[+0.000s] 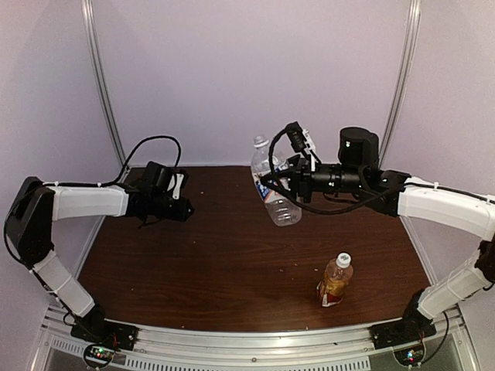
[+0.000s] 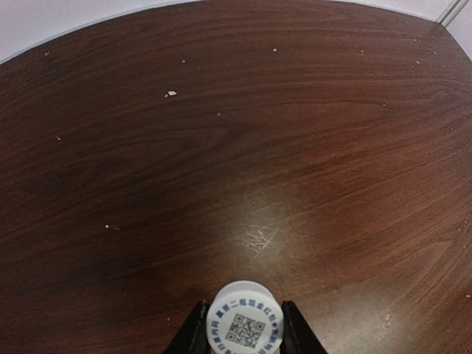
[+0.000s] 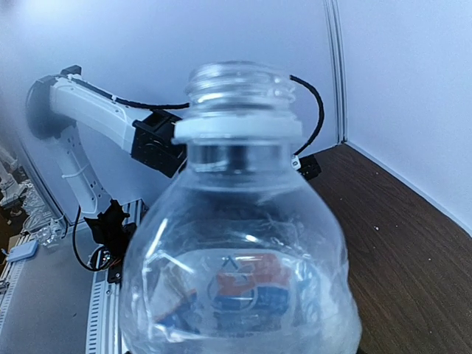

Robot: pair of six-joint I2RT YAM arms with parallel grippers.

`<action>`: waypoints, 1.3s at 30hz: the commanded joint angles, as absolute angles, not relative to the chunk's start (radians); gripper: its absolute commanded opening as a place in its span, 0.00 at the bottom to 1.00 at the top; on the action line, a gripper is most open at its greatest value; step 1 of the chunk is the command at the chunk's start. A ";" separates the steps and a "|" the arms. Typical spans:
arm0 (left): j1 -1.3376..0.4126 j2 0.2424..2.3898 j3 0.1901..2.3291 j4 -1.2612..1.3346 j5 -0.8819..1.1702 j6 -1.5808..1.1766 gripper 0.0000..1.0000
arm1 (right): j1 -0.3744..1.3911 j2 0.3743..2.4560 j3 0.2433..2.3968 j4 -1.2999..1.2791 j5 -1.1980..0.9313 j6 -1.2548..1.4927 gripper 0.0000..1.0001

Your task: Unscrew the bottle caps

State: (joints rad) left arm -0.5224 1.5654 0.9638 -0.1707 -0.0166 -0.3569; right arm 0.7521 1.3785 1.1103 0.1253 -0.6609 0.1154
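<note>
My left gripper [image 1: 184, 209] is shut on a white cap [image 2: 245, 318] with a blue printed code on top. It holds the cap between its black fingers [image 2: 193, 333] just above the table, at the left. My right gripper [image 1: 269, 184] is shut on the clear bottle [image 1: 277, 197] of colourless liquid and holds it tilted at the back middle. The bottle's neck [image 3: 240, 81] is open, with no cap on it. The bottle's body [image 3: 236, 258] fills the right wrist view and hides the fingers. The amber bottle [image 1: 335, 282] stands at the front right with its white cap [image 1: 343, 260] on.
The brown wooden table [image 1: 216, 263] is enclosed by white walls at the back and sides. A metal rail [image 1: 247, 348] with the arm bases runs along the near edge. The left arm [image 3: 96, 110] shows behind the bottle in the right wrist view.
</note>
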 commanded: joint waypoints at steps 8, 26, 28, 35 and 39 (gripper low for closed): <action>-0.414 1.810 1.002 -0.007 0.077 -0.377 0.21 | 0.744 1.381 1.084 0.168 -0.665 0.113 0.43; -0.400 1.865 1.026 -0.032 0.078 -0.362 0.53 | 0.741 1.364 1.037 0.172 -0.653 0.115 0.43; -0.400 1.845 1.027 -0.045 0.076 -0.358 0.57 | 0.742 1.363 1.035 0.170 -0.652 0.116 0.43; -0.400 1.675 1.007 -0.065 0.150 -0.344 0.69 | 0.741 1.363 1.026 0.161 -0.658 0.112 0.43; -0.400 1.527 0.984 -0.034 0.265 -0.359 0.75 | 0.742 1.371 1.035 0.147 -0.671 0.099 0.43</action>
